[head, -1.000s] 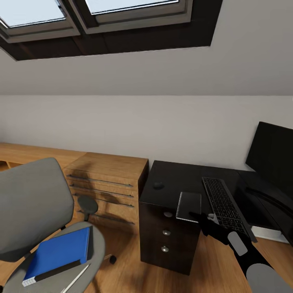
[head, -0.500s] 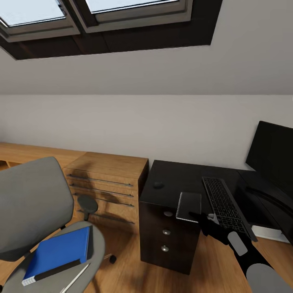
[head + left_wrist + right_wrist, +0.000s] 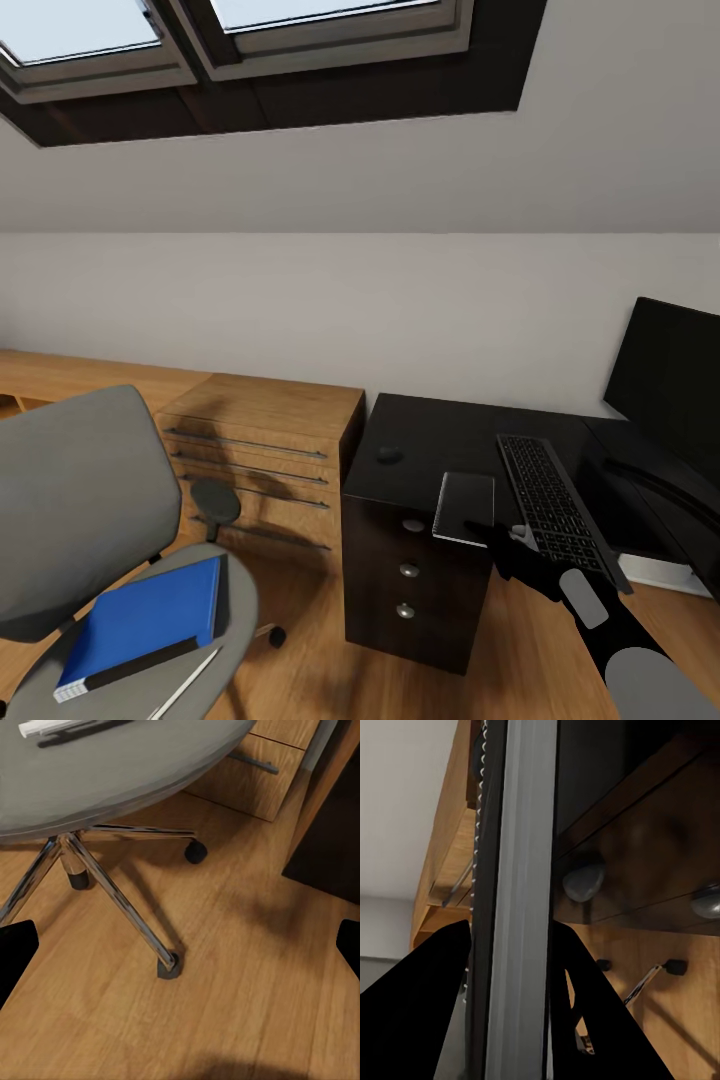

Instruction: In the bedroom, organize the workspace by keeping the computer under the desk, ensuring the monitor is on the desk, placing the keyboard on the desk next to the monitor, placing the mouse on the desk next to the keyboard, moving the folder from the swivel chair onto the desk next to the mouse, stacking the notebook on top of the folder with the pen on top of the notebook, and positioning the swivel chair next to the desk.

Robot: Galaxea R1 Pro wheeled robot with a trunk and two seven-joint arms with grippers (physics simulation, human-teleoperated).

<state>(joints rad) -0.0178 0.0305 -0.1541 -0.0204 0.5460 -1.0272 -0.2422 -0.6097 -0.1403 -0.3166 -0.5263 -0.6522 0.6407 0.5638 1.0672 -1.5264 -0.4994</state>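
On the glossy black desk (image 3: 440,440), keyboard (image 3: 552,500), mouse (image 3: 389,455), monitor (image 3: 668,380)

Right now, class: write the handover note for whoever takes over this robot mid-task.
Left gripper: open, over the floor by the swivel chair.
Right gripper: shut on the notebook at the desk's front edge.
Done: monitor, keyboard and mouse on the desk.
Left: folder and pen lie on the chair seat; stack folder, notebook, pen beside the mouse, then park the chair.

The glossy black desk (image 3: 450,440) carries the mouse (image 3: 389,455), with the keyboard (image 3: 553,505) at its 3 o'clock and the monitor (image 3: 668,382) beyond.
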